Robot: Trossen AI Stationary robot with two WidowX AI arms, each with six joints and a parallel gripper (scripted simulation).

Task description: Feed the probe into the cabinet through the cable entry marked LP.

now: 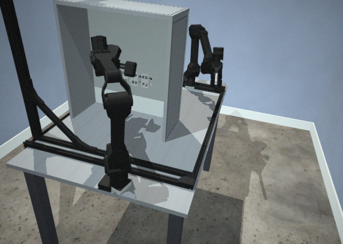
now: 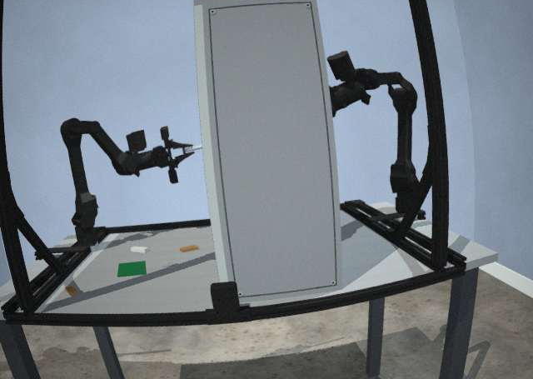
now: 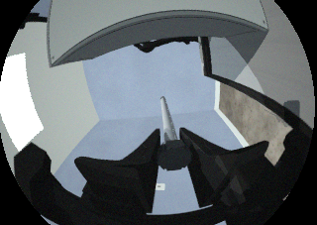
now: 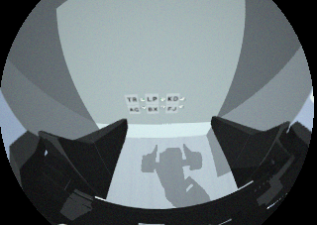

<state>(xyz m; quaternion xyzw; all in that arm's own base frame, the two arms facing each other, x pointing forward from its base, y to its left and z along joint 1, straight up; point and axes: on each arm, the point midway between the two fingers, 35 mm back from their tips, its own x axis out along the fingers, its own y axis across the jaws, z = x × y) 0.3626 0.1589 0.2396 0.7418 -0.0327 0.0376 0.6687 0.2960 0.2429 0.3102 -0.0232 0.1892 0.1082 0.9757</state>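
The grey cabinet (image 1: 129, 36) (image 2: 271, 151) (image 3: 149, 17) (image 4: 149, 52) stands upright on the table, its open front facing my right arm. Small label tags sit low on its back wall, with the LP label (image 4: 152, 99) in the top row between TR and KD. My right gripper (image 4: 170, 122) is open and empty, held in the air inside the cabinet's front and facing the labels. My left gripper (image 3: 169, 132) (image 2: 186, 150) (image 1: 215, 79) is shut on the slim silver probe (image 3: 167, 118) (image 2: 196, 147) behind the cabinet. The probe's tip is close to the cabinet's outer back edge.
Behind the cabinet, a green square (image 2: 132, 268), a white block (image 2: 138, 249) and two small orange blocks (image 2: 188, 248) (image 2: 71, 290) lie on the table. A black rail frame (image 2: 430, 108) (image 1: 16, 56) runs round the table with tall posts.
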